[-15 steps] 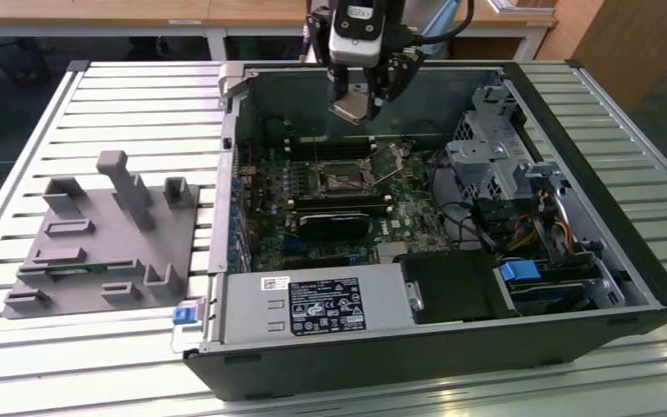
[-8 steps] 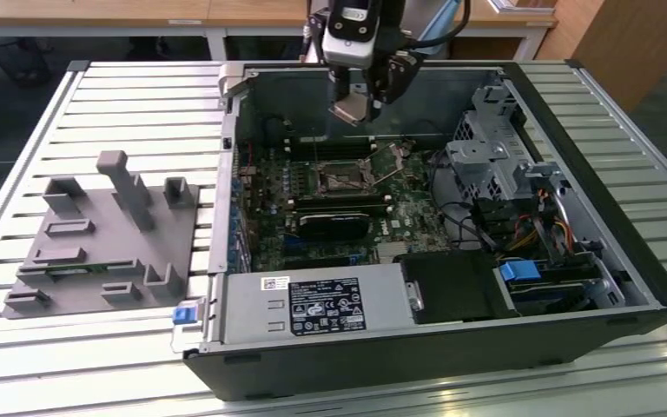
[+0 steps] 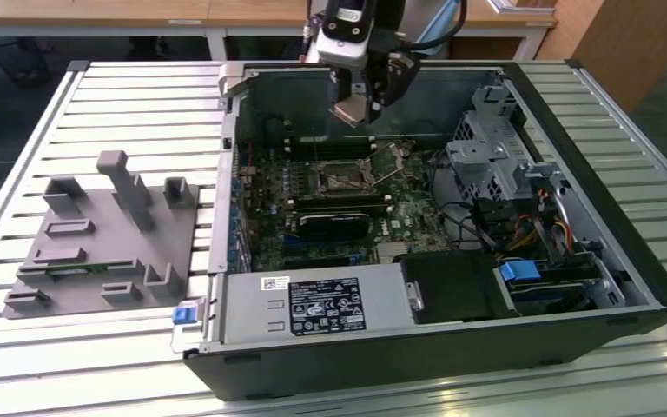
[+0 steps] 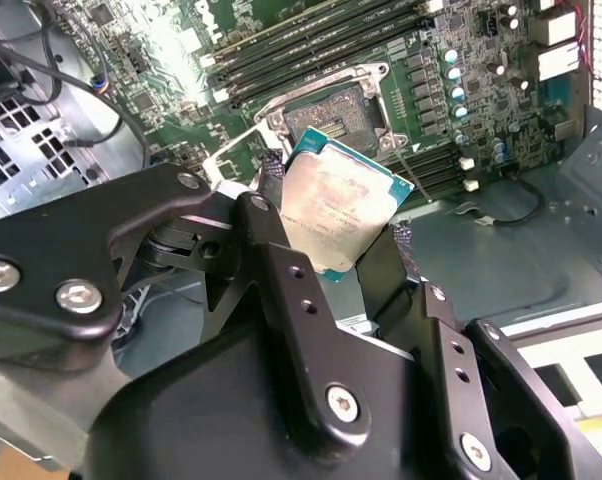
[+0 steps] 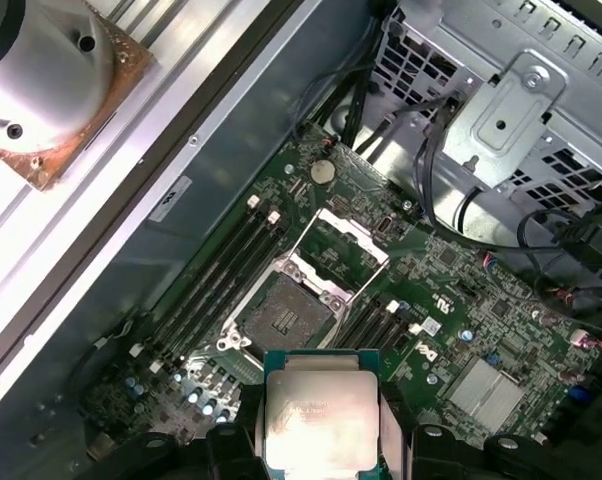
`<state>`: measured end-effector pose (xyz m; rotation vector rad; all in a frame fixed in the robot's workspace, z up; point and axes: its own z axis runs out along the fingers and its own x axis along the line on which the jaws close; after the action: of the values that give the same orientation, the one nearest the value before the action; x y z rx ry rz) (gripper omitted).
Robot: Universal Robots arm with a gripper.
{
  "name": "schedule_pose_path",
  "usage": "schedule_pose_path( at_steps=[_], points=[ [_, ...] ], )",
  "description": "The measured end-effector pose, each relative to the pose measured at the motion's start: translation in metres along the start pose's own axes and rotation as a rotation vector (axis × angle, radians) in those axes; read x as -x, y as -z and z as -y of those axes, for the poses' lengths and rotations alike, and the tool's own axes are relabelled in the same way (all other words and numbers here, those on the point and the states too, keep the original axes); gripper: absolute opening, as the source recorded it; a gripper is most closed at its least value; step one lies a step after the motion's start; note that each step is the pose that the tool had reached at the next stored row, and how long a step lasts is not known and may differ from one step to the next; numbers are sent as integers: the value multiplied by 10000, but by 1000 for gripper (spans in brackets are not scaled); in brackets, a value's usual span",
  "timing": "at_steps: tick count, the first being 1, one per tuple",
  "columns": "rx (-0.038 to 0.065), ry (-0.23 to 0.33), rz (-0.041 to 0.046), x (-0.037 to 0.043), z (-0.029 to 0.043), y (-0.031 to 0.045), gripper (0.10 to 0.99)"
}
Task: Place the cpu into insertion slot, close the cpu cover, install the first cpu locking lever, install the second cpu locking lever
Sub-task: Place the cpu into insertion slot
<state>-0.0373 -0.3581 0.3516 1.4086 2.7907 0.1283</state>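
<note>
Gripping cpu (image 5: 321,420) by opposite edges, my gripper (image 4: 333,225) clamped on it, high over motherboard, apart from insertion slot (image 5: 281,312). Cpu cover (image 5: 349,243) flipped open beside slot. Memory slots (image 5: 216,275) flank it; drive cage (image 3: 502,152) at exterior view's right. Chip square, metal top tilted toward wrist cameras.

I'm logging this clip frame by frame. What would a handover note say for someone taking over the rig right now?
Gripper: shut on the cpu, gripping it by two opposite edges with the metal top showing. It hangs above the open computer case, over the motherboard.
Insertion slot: empty, with its dark centre exposed.
Cpu cover: flipped open beside the slot.
Done: the cpu is picked up and brought over the board.
Left: the cpu is not seated, the cover is not closed, and neither locking step is done.
</note>
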Motion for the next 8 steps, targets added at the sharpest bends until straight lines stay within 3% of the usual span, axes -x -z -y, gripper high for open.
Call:
schedule_pose_path(
  at_steps=[8],
  points=[
    [-3,-433,26,0,1,-9,541]
  ],
)
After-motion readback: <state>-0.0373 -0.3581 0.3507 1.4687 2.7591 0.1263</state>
